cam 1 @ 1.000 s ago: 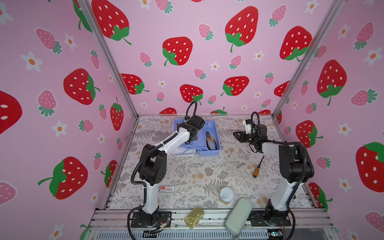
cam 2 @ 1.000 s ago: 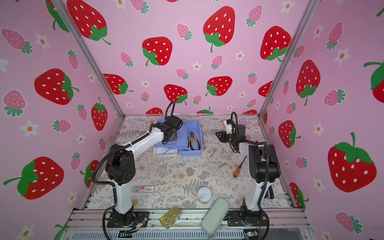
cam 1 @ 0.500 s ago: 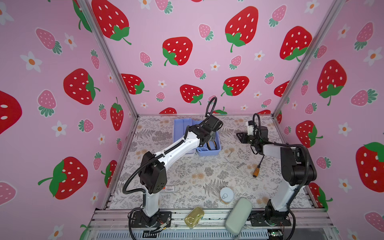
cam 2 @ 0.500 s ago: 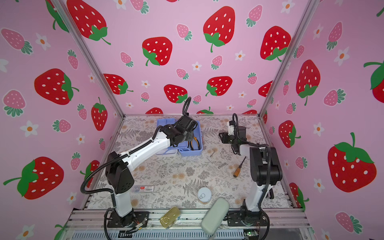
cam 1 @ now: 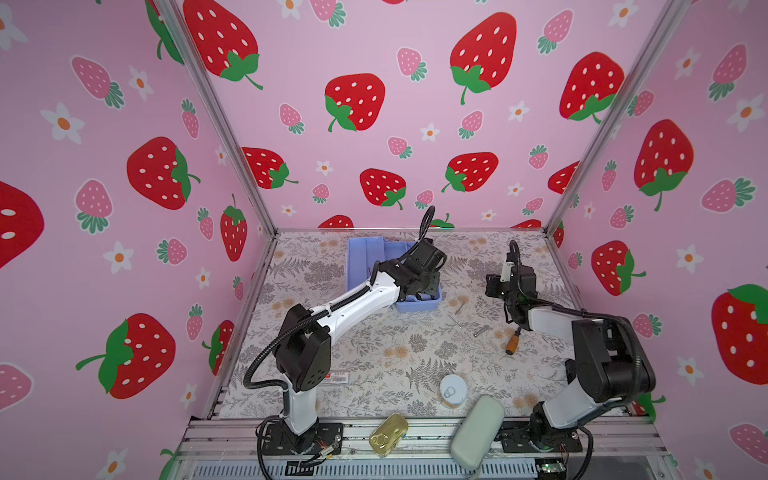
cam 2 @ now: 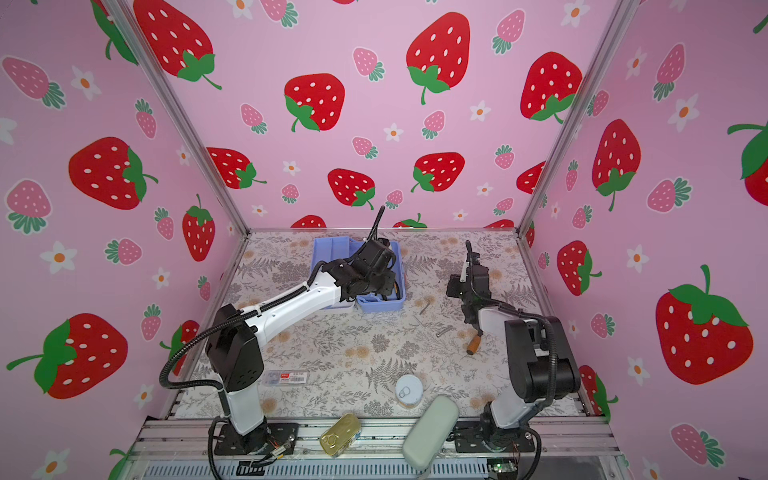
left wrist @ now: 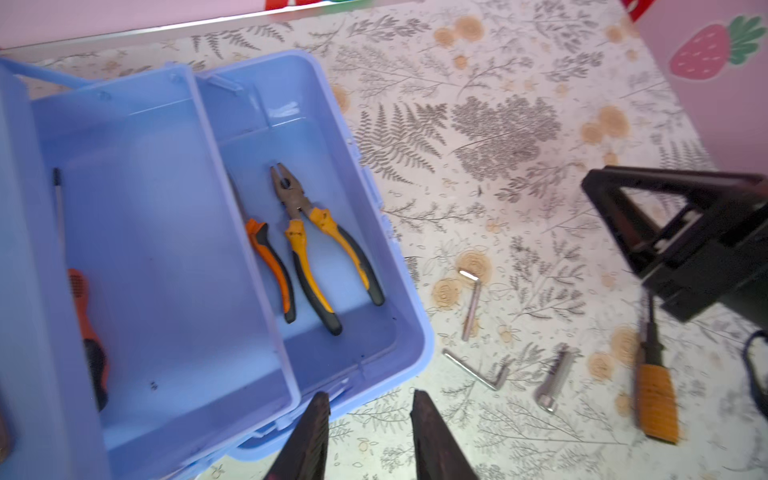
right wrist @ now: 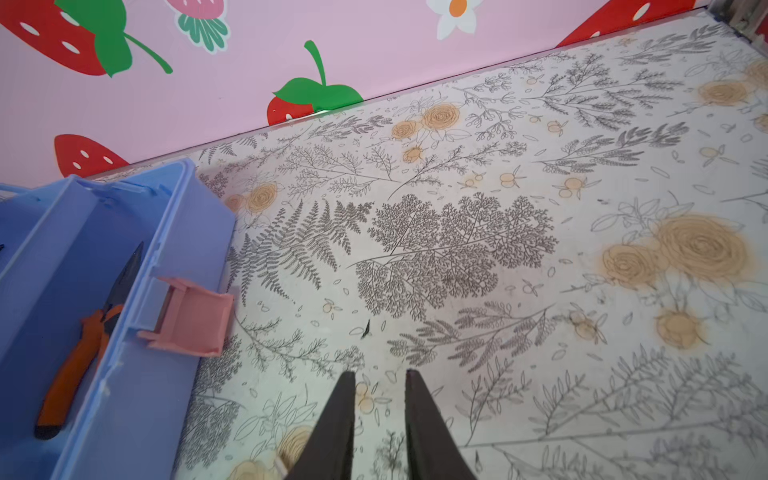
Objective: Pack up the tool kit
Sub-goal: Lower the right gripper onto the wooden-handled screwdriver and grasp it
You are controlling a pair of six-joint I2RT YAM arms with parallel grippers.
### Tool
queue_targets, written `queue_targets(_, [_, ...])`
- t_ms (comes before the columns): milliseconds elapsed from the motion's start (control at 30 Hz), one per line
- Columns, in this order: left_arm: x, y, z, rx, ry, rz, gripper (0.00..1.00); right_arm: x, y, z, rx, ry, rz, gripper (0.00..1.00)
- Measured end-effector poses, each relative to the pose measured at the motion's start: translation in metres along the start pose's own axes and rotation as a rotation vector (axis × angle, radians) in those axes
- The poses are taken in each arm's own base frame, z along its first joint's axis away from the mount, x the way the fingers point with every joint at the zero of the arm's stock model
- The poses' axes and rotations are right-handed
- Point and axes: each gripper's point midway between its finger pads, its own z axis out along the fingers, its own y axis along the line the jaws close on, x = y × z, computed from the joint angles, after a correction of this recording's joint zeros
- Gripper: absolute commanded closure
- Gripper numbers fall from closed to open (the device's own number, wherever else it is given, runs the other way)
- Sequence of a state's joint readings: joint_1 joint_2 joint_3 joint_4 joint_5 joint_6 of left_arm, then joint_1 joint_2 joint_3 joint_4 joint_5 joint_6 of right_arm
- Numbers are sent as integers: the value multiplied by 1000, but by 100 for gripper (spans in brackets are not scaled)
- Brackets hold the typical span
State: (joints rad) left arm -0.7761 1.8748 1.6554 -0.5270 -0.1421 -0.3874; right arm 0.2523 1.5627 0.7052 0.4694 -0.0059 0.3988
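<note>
The tool kit [cam 1: 365, 259] stands open at the back of the table, blue trays spread, also in a top view [cam 2: 332, 249]. Its base holds yellow-handled pliers [left wrist: 316, 232] and orange cutters [left wrist: 270, 266]; a tray holds an orange screwdriver [left wrist: 85, 316]. Its pink latch [right wrist: 187, 316] hangs open on the side wall. My left gripper [left wrist: 370, 399] is open and empty over the kit's near right corner. My right gripper [right wrist: 380, 374] hovers over bare table to the right of the kit, open by a narrow gap, holding nothing.
Two hex keys [left wrist: 471, 303] [left wrist: 473, 370], a bolt [left wrist: 552, 380] and an orange-handled screwdriver [left wrist: 656, 399] lie right of the kit. Near the front sit a white can [cam 1: 453, 390], a gold tin [cam 1: 388, 434], a grey-green case [cam 1: 478, 432] and a clear red-labelled case [cam 1: 338, 378].
My left arm has swung right, from over the kit's left trays to its near right corner. The right gripper has sunk a little and its jaws have narrowed slightly.
</note>
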Motion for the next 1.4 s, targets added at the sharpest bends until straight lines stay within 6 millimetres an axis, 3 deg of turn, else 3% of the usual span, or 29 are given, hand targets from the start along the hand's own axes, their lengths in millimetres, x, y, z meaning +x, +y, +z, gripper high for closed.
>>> queue_targets(233, [-21, -45, 5, 208, -21, 42, 63, -19, 8, -49, 82, -66, -34, 73])
queue_targets(400, [-8, -73, 16, 345, 18, 55, 63, 9, -20, -86, 198, -26, -8, 61])
queue_targets(500, [3, -91, 19, 406, 39, 59, 63, 32, -34, -97, 259, 38, 16, 60])
queue_targets(733, [36, -138, 29, 549, 113, 57, 63, 74, -44, -98, 293, 175, 120, 54])
queue_targets(933, [47, -158, 31, 629, 151, 37, 63, 108, -59, -95, 349, 309, 195, 52])
queue_targets(1100, [45, -165, 29, 670, 140, 27, 63, 115, -71, -101, 391, 338, 254, 42])
queue_targets(1400, [50, -176, 22, 728, 157, 24, 63, 119, -79, -107, 416, 344, 310, 46])
